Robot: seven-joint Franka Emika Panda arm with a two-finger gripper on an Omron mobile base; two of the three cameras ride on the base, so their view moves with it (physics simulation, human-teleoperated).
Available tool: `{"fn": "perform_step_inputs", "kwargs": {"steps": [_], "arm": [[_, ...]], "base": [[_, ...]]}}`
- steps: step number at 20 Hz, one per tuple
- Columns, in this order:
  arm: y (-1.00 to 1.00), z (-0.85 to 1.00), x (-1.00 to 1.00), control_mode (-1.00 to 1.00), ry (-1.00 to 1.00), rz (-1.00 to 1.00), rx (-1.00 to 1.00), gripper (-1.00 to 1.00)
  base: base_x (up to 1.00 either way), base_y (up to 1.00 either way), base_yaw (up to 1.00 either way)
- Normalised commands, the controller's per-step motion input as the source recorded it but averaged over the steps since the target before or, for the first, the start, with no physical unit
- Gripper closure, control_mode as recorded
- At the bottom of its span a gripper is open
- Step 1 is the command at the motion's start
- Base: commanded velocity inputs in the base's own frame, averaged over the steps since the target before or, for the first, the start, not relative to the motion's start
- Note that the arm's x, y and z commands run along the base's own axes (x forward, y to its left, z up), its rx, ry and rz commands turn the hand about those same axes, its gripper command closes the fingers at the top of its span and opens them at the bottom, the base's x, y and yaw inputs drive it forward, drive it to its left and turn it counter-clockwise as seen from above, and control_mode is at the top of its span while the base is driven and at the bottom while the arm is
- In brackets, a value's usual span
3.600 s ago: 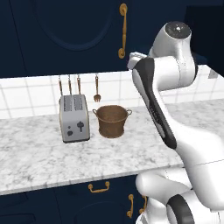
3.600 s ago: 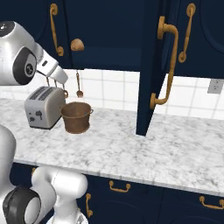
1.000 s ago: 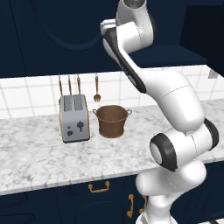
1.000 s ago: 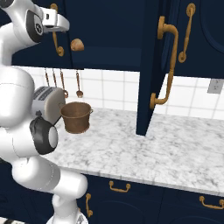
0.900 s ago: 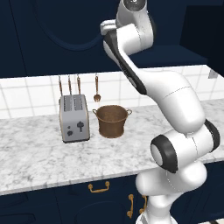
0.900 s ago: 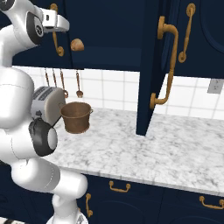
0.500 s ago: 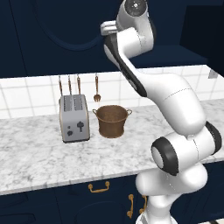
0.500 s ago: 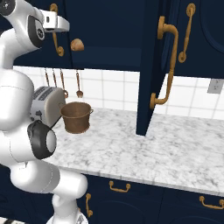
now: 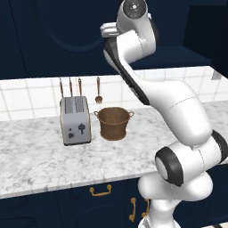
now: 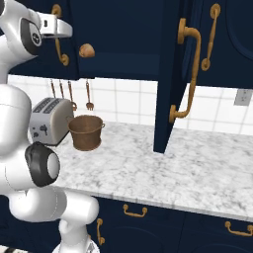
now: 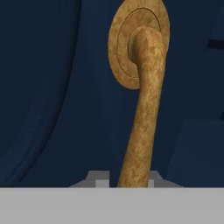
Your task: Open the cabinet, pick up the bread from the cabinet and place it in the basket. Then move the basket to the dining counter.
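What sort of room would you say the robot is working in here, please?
Most likely a home kitchen: a silver two-slot toaster and a round brown woven basket stand on a white-grey marble worktop, brass utensils hang on white wall tiles, and tall dark navy wall cabinets with curved brass handles run above.

One basket on the marble worktop, just right of one toaster. Four brass utensils hanging on the tiled wall behind them. One bread roll up in the cabinet. Three long curved brass handles on the wall cabinet doors in the right base view, one on the open door at centre. Three short brass pulls on the lower cupboards in that view.
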Motion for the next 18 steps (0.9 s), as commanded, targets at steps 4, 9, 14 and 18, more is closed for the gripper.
{"fn": "perform_step_inputs", "kwargs": {"steps": [4, 9, 14, 18], "arm": [[0.69, 0.0, -1.0, -1.0, -0.05, -0.2, 0.0, 1.0], [0.63, 0.01, -1.0, -1.0, -0.01, -0.19, 0.0, 1.0], [0.9, 0.0, -1.0, -1.0, 0.0, -0.16, 0.0, 1.0], [1.0, -0.01, -1.0, -1.0, -0.04, -0.13, -0.08, 1.0]], "base": [[0.0, 0.0, 0.0], [0.0, 0.0, 0.0], [0.0, 0.0, 0.0], [0.0, 0.0, 0.0]]}}
